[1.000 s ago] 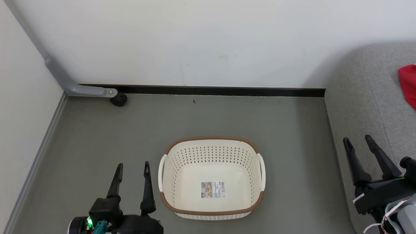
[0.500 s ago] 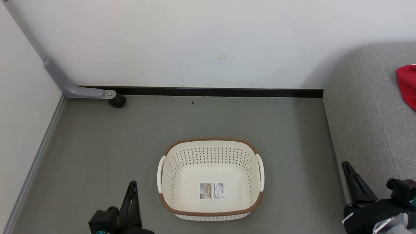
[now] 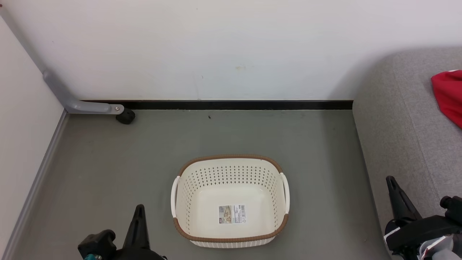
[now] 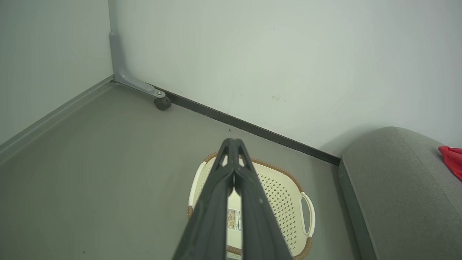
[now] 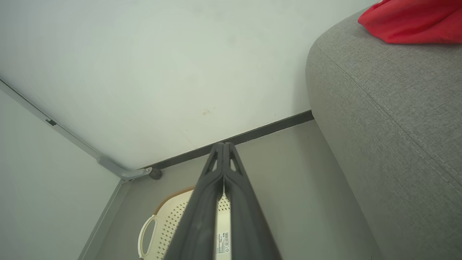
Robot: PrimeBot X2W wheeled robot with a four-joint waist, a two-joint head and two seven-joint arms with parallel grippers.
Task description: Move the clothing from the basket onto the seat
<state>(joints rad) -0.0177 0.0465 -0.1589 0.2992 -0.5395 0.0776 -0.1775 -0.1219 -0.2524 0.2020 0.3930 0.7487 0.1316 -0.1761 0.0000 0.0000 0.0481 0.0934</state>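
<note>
My left pincer (image 3: 139, 211) and my right pincer (image 3: 391, 184) are both clenched, grasping nothing. The basket (image 3: 231, 157) stands on the floor (image 3: 108, 162) between these 2. Red clothing (image 3: 447, 95) lies on the seat (image 3: 397, 126).

Grey floor (image 3: 108, 162), cream basket (image 3: 231, 157) standing on it, grey seat (image 3: 397, 126) bearing red clothing (image 3: 447, 94)

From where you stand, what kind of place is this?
Probably a corner of a home-like room: a grey sofa seat with red clothing on it, a laundry basket on the grey floor, and white walls.
</note>
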